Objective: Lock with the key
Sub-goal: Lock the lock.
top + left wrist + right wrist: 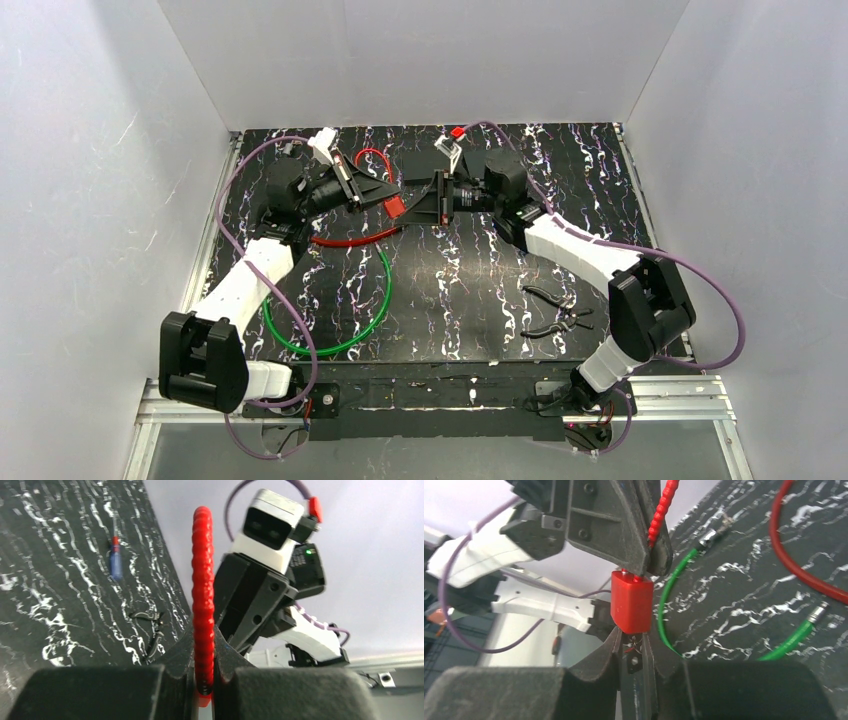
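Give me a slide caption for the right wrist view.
Right gripper holds the key under the red padlock hanging from the left gripper.

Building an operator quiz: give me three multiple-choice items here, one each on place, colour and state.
1. Where do the black metal pliers lie? A) on the marbled black table, right half B) against the back wall C) atop the lock
2. What colour is the thin cable loop lying flat? A) blue B) green C) yellow
3. The left tool is: A) open B) shut on the red ribbed cable C) shut on pliers
Key: A, they lie right of centre in the top view; B, the loop shows green; B, its fingers pinch the cable.
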{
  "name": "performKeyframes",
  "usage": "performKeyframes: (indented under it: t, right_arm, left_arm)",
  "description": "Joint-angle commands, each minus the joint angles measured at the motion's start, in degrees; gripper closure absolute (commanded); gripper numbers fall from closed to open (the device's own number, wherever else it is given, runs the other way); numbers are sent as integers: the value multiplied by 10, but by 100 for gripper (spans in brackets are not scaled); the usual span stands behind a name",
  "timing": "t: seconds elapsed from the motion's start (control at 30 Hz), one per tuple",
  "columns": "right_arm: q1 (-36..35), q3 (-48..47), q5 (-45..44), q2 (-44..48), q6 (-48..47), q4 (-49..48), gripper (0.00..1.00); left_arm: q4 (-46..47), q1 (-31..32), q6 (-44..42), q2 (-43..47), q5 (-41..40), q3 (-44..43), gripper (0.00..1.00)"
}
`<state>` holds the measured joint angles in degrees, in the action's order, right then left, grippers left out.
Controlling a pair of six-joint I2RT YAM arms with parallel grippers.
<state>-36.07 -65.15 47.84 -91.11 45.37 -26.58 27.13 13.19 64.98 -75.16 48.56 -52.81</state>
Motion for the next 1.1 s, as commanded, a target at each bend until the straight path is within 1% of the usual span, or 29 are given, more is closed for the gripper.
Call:
performKeyframes:
  t: [0.0, 0.1, 0.2, 0.23, 0.27, 0.3, 0.33, 0.37, 0.4, 0.47, 0.57, 0.63, 0.73, 0.8, 0.87, 0.93, 1.07]
  right_arm:
    - [-3, -72, -106, 27, -148, 171, 99]
    - [-9, -96, -135, 28, -179, 220, 99]
    - [-14, -111, -153, 29, -194, 245, 99]
    - [-14, -112, -152, 29, -195, 247, 91]
    - [-15, -112, -146, 29, -195, 247, 76]
    - [-15, -111, -139, 31, -195, 247, 58]
    - [-14, -109, -130, 33, -196, 244, 43]
    - [-13, -108, -121, 36, -197, 244, 32]
    - [-11, -108, -113, 39, -203, 247, 25]
    - [-1, -107, -86, 43, -211, 252, 19]
    - [31, -96, -18, 46, -189, 223, 14]
    - [50, -76, 35, 47, -146, 154, 15]
    - [52, -37, 92, 48, -71, 40, 18]
    - [47, -5, 114, 50, 13, -63, 19]
    - [42, 16, 123, 48, 68, -145, 19]
    - [35, 25, 123, 46, 89, -173, 20]
    - [22, 30, 113, 44, 91, -179, 24]
  left_arm:
    - [-156, 11, -84, 21, -24, -42, 100]
    - [-204, 12, -109, 19, -50, -57, 100]
    - [-266, 19, -152, 13, -87, -84, 100]
    - [-268, 19, -155, 13, -89, -88, 100]
    - [-268, 20, -154, 12, -87, -89, 100]
    - [-268, 20, -153, 11, -83, -90, 100]
    - [-263, 20, -153, 12, -77, -89, 100]
    - [-254, 20, -151, 14, -68, -87, 100]
    - [-244, 20, -149, 16, -58, -85, 100]
    - [-238, 20, -152, 18, -39, -88, 100]
    - [-212, 20, -154, 18, 11, -92, 100]
    - [-182, 20, -149, 16, 48, -93, 100]
    - [-145, 21, -129, 9, 86, -96, 100]
    - [-133, 23, -125, 7, 99, -96, 100]
    - [-125, 29, -125, 7, 105, -98, 100]
    - [-122, 39, -127, 7, 107, -99, 100]
    - [-119, 52, -132, 11, 107, -100, 100]
